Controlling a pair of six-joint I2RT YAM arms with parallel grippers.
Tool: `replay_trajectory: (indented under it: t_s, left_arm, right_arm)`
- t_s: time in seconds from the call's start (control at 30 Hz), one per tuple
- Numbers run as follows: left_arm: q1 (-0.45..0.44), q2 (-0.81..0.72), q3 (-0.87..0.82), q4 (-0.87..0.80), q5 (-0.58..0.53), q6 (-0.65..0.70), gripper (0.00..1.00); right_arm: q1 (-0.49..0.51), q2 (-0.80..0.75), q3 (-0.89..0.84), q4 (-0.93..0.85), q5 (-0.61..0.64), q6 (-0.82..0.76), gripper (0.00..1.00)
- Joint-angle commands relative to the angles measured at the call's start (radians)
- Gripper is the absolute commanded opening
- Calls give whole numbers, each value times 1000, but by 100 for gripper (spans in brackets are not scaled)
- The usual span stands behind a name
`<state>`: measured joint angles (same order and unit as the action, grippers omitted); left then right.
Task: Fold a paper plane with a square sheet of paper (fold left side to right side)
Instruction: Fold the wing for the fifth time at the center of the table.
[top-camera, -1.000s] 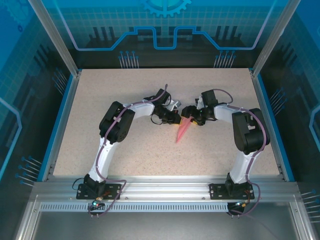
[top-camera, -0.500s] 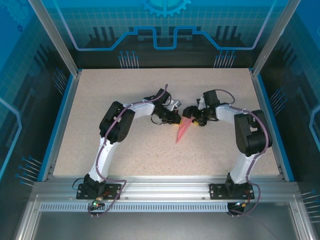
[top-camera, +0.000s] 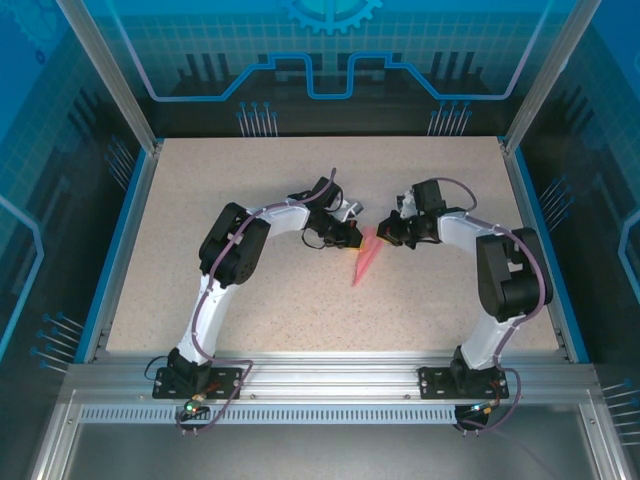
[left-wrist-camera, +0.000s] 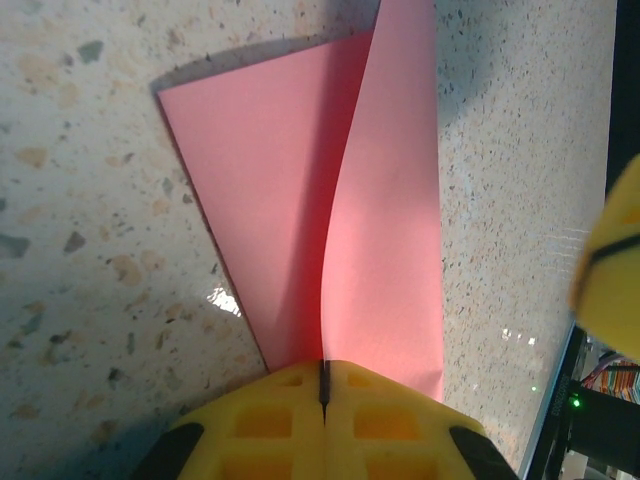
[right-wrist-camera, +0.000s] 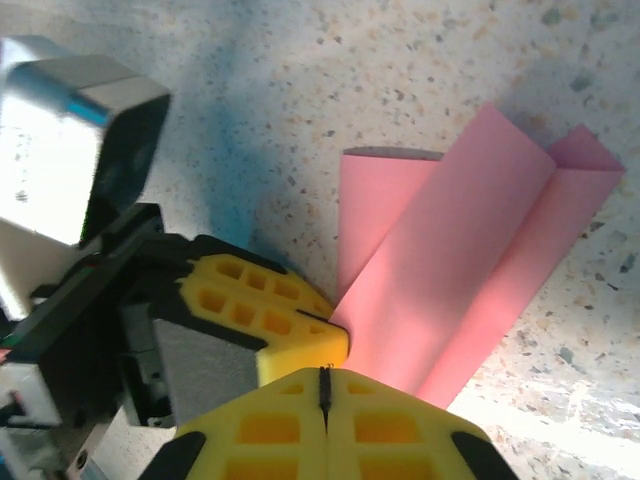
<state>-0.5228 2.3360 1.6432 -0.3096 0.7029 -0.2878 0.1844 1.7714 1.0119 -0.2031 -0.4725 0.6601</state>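
Paper plane lay near the ctr of the speckled counter, between the two arms, a slim pink-red dart w/ its sharp tip pointing toward the near edge & slightly left. Its wide end sat up by the two hands. Left hand came in from the left and right hand from the right, the two close together but apart over that wide end. In the left wrist cam, left hand was clenched, yellow fingers pressed together w/ just a thin dark seam; a raised flap of the paper plane ran straight into that seam, so it was pinching the paper there, while a lower layer lay flat on the counter off to the left. In the right wrist cam, right hand was also clenched, fingers tight together. The paper plane fanned out just beyond its fingertips, folded layers & creases visible, lower edge touching the right-side finger; can't tell if any paper sat inside that grip. Left hand showed there too, its yellow tip meeting the paper's narrow corner just above the right hand's fingertips.
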Motion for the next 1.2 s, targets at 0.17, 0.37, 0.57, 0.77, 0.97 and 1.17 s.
replay_trajectory:
  t_s: [0.17,0.37,0.57,0.77,0.97,1.17]
  left_arm:
    - [-17,36,10,-57,-43,26,4]
    - [-17,38,13,-63,-48,32,4]
    - [-16,39,16,-71,-53,38,4]
    - [-17,39,18,-76,-57,40,5]
    - [-19,42,24,-80,-56,41,5]
    - [-20,42,29,-83,-54,38,5]
  right_arm:
    - [18,82,48,3,-15,-8,1]
    - [17,101,52,-11,2,-21,1]
    - [17,118,53,-28,20,-28,1]
    - [18,126,52,-51,44,-36,1]
    - [17,135,50,-68,62,-36,1]
    - [18,147,34,-92,90,-31,1]
